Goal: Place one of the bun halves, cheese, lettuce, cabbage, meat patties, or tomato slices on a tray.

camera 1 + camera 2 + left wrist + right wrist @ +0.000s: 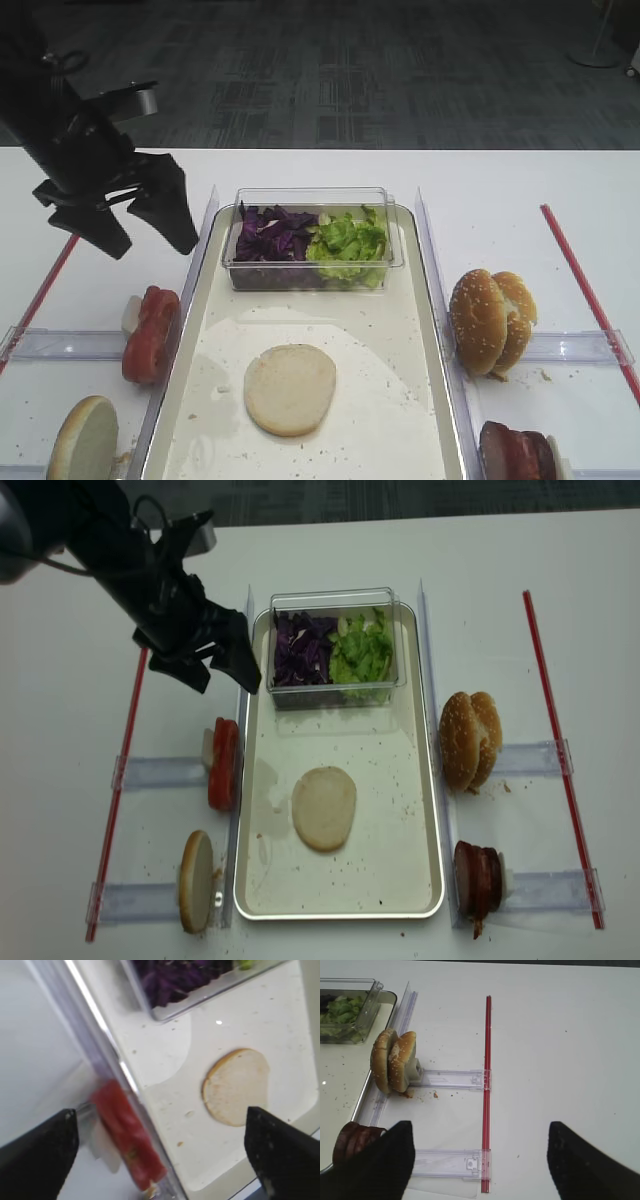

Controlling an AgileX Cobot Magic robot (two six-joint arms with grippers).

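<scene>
Hovering wide-open, empty left end effector (150, 222) above the stack of glossy red tomato slices (150, 333), plain cream-faced bun half (290, 388) already lying on the long speckled metal tray (400, 330); next likely needing descending onto the slices.

Robot lab or office test space: white table (500, 190) with red tape lines (560, 750) and clear plastic guide rails (452, 1079), grey carpet-tile floor (350, 80) behind, staged burger ingredients.
</scene>
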